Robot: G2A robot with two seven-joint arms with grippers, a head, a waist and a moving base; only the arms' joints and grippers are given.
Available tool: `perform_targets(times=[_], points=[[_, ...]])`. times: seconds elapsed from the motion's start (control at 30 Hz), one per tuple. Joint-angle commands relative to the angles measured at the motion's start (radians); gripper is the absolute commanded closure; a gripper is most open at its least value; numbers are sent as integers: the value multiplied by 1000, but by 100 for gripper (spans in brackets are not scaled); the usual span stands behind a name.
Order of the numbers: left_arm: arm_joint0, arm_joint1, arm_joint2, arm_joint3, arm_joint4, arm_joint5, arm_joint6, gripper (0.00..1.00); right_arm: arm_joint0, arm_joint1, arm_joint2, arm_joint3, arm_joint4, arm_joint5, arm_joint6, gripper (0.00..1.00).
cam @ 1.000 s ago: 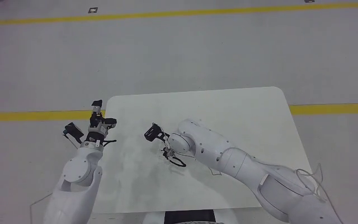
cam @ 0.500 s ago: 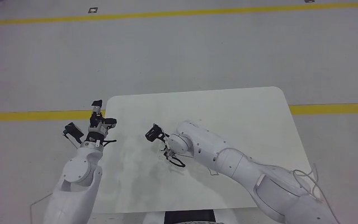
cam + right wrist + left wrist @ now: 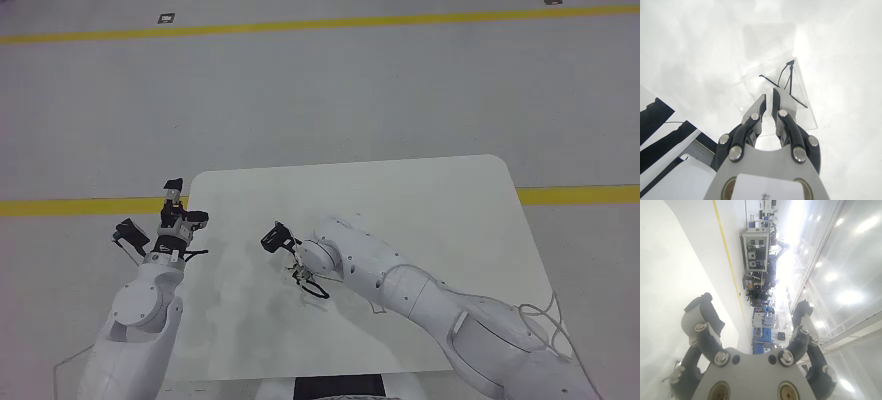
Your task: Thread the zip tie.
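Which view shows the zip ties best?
Right wrist view: zip ties lie in a clear tray ahead of its jaws. From the top the right arm largely covers them; left wrist view faces away.

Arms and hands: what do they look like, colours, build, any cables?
The left arm and right arm are glossy white with rounded joints. The left hand and right hand each have a grey metal base, silver screws, black linkages and two black-padded fingers. A black cable loops at the right wrist.
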Motion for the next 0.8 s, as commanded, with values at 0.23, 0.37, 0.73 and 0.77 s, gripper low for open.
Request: perform_targets(times=[0.23, 0.37, 0.73, 0.77], points=[[0, 0, 0, 0, 0, 0, 0, 0, 0, -15, 7, 28, -13, -9, 0, 89], [0, 0, 0, 0, 0, 0, 0, 0, 1, -21, 10, 40, -19, -12, 3, 91], [0, 0, 0, 0, 0, 0, 0, 0, 1, -37, 20, 72, -26, -31, 7, 93], [0, 0, 0, 0, 0, 0, 0, 0, 1, -39, 20, 74, -26, -33, 7, 93]])
